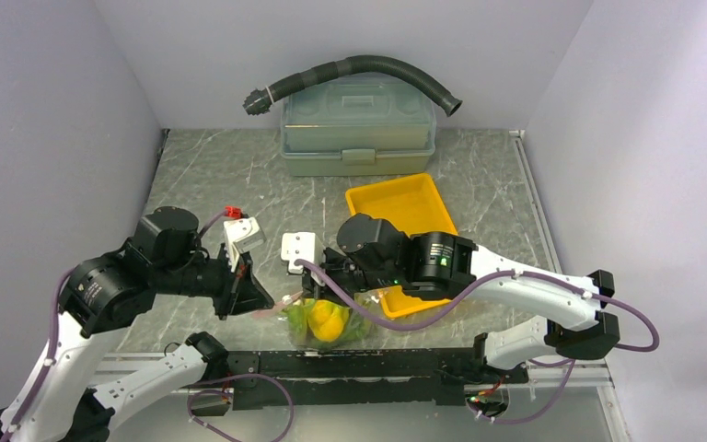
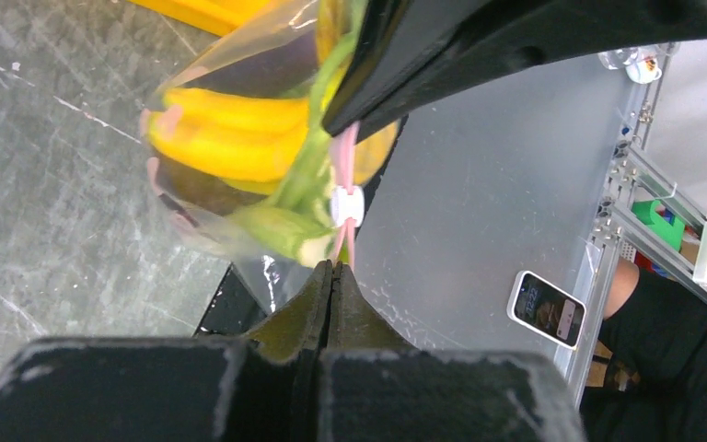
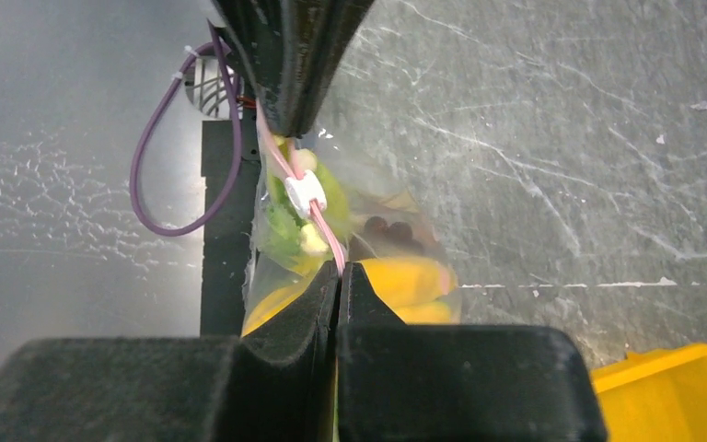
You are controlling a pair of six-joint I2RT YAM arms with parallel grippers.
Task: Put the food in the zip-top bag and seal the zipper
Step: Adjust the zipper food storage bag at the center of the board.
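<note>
Pinching the zipper point(image 3: 328, 236) from both ends: the left gripper point(image 2: 331, 269) has its jaws squeezed tight together on the pink strip, and the right gripper point(image 3: 339, 269) is clamped on it the same way, tips pointing at each other. The white slider point(image 3: 306, 191) sits on the strip between them. The zip-top bag point(image 1: 327, 322) sags under the strip with the food inside: bananas point(image 2: 230, 138), green pieces point(image 3: 281, 230) and dark grapes point(image 3: 387, 228).

From the top view, the left gripper comes in at the bag's 9 o'clock and the right one from about 1 o'clock. The right arm lies across the middle of the yellow tray point(image 1: 403, 204), so that part is hidden. Way back at 12 o'clock is the grey-green box point(image 1: 359, 138) with a black hose point(image 1: 368, 66) over it. At 6 o'clock a black rail point(image 1: 359, 364) runs along the table point(image 1: 212, 175) edge, just beside the bag.
</note>
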